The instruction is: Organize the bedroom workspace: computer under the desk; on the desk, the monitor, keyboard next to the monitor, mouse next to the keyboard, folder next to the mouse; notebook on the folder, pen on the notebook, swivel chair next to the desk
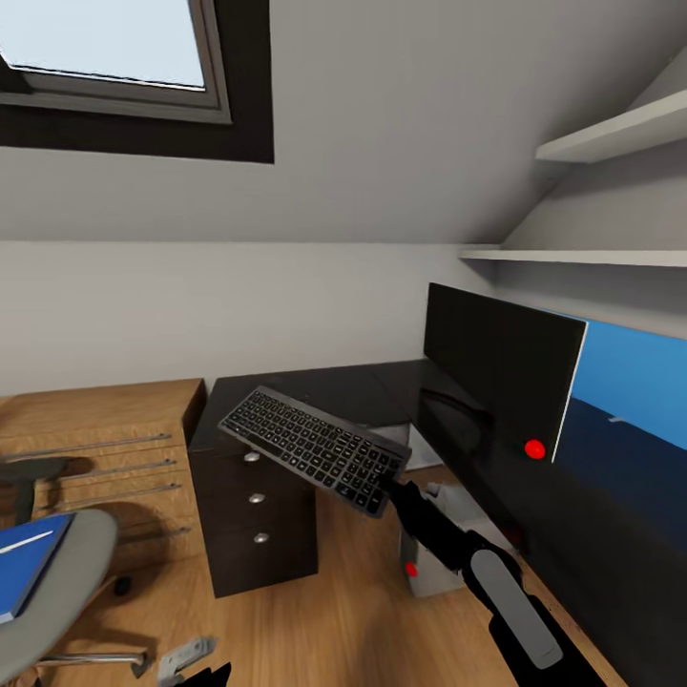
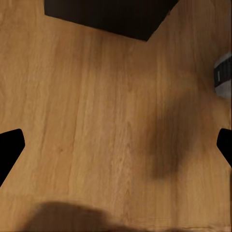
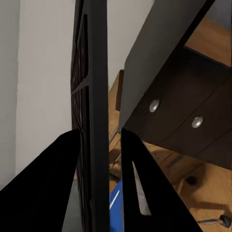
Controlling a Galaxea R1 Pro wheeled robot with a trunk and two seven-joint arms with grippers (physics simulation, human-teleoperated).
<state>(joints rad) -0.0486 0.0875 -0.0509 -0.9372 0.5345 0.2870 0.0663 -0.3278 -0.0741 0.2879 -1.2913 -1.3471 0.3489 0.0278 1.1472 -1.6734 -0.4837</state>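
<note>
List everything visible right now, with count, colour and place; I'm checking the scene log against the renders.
keyboard: 1, black keys, held in the air before the desk
monitor: 1, black, on the desk
desk: 1, black top, dark drawer unit
computer: 1, light grey, on the floor under the desk
folder: 1, blue, on the swivel chair
swivel chair: 1, grey
shelves: 2, white, on the wall
skylight: 1
right gripper: black, clamps the keyboard's edge
left gripper: black, open over the floor
</note>
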